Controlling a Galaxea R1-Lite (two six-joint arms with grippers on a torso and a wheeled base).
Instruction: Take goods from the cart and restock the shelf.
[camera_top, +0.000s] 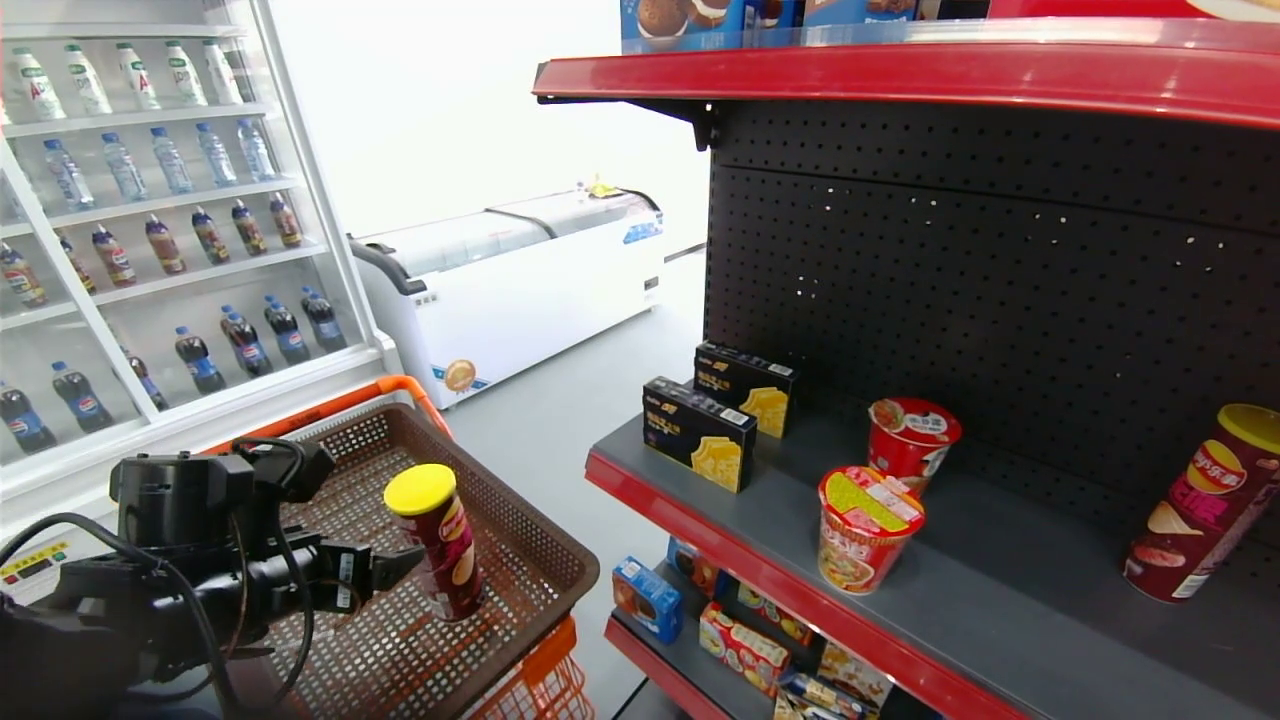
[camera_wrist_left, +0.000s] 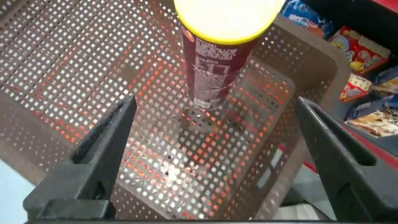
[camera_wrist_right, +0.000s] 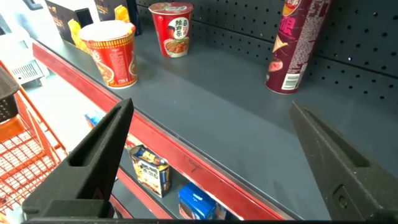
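A dark red chips can (camera_top: 440, 550) with a yellow lid stands upright in the brown perforated cart basket (camera_top: 520, 530). My left gripper (camera_top: 405, 565) is open just beside the can, low in the basket. In the left wrist view the can (camera_wrist_left: 214, 56) stands just ahead of the gap of my left gripper (camera_wrist_left: 214, 106), whose fingers (camera_wrist_left: 106, 137) are spread wide over the basket floor (camera_wrist_left: 62, 62). My right gripper (camera_wrist_right: 211, 107) is open and holds nothing in front of the grey shelf board (camera_wrist_right: 217, 118). A second chips can (camera_top: 1205, 505) (camera_wrist_right: 298, 43) stands on that shelf (camera_top: 1000, 600).
On the shelf stand two red cup noodles (camera_top: 868, 528) (camera_top: 912, 440) and two black boxes (camera_top: 700, 432) (camera_top: 748, 387). The lower shelf (camera_top: 740, 640) holds several snack packs. A drinks fridge (camera_top: 150, 230) and a chest freezer (camera_top: 520, 290) stand behind the cart.
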